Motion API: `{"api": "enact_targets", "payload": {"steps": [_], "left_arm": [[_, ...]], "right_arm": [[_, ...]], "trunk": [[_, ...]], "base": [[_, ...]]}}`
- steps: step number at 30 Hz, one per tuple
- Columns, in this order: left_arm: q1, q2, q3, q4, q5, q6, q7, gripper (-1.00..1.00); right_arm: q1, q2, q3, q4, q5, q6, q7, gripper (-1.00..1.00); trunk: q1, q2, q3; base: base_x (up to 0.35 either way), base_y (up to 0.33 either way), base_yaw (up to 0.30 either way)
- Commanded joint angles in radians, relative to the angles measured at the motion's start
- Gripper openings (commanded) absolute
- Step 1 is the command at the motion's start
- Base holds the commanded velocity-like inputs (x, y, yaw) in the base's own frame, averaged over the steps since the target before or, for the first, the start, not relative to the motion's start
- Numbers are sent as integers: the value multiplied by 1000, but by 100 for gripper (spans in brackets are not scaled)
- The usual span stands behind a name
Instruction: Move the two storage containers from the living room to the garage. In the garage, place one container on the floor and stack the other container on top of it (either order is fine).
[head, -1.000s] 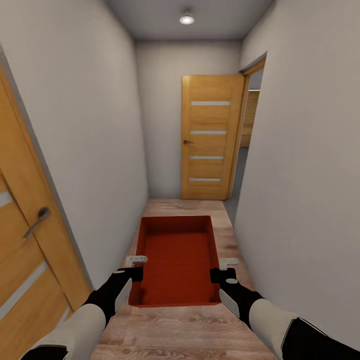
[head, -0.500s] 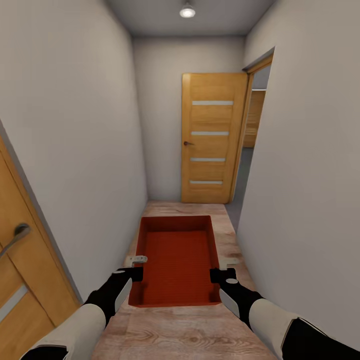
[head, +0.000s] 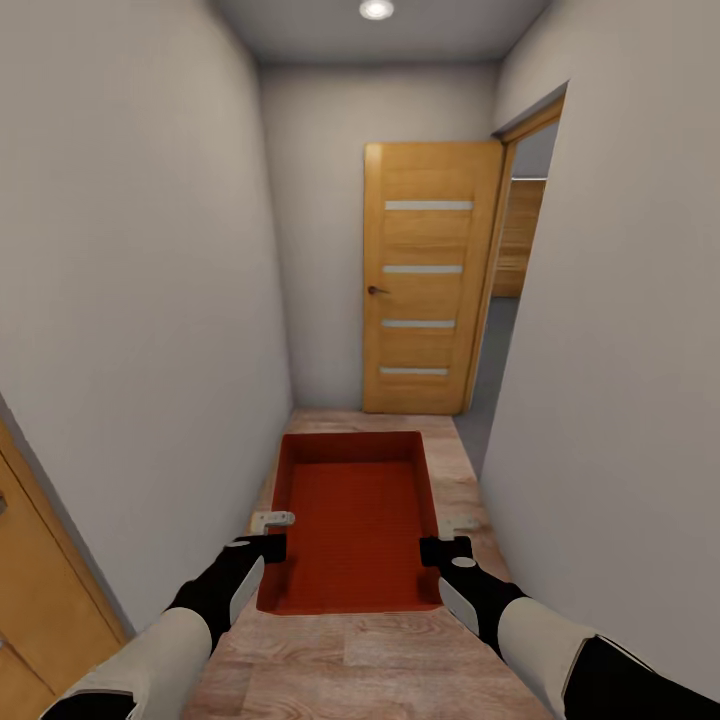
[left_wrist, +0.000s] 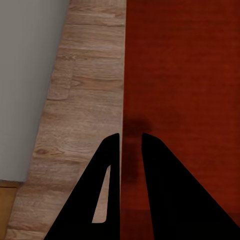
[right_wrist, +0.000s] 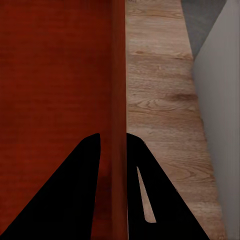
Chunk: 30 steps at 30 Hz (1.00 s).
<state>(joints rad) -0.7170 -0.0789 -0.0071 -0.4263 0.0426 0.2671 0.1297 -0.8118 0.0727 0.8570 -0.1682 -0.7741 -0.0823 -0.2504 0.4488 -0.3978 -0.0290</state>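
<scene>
Storage container (head: 352, 520) held level over the plank floor (head: 380, 660), mid-corridor | left tool (head: 274, 535) clamped on its left rim, right tool (head: 446, 537) on its right rim | grey walls (head: 150, 300) close on both sides | wooden door (head: 430, 280) ahead, open doorway (head: 510, 310) at its right.

The bin (head: 355, 520) looks like matt orange-red plastic, finely ribbed. Plank floor (head: 400, 660): pale wood grain. Door (head: 425, 280): smooth honey-coloured wood. Walls (head: 150, 280): plain matt.
</scene>
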Motion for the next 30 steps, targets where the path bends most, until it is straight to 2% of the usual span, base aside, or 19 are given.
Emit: {"api": "enact_targets", "payload": {"steps": [1,30], "left_arm": [[-1,1,1,-2,3,7,10,-100],[-1,1,1,-2,3,7,10,-100]], "right_arm": [[-1,-33,2,58,-4,-7,-17,-100],[-1,-33,2,58,-4,-7,-17,-100]], "trunk": [[1,-2,-2],[1,-2,-2]], "base": [[322,0,0],[322,0,0]]}}
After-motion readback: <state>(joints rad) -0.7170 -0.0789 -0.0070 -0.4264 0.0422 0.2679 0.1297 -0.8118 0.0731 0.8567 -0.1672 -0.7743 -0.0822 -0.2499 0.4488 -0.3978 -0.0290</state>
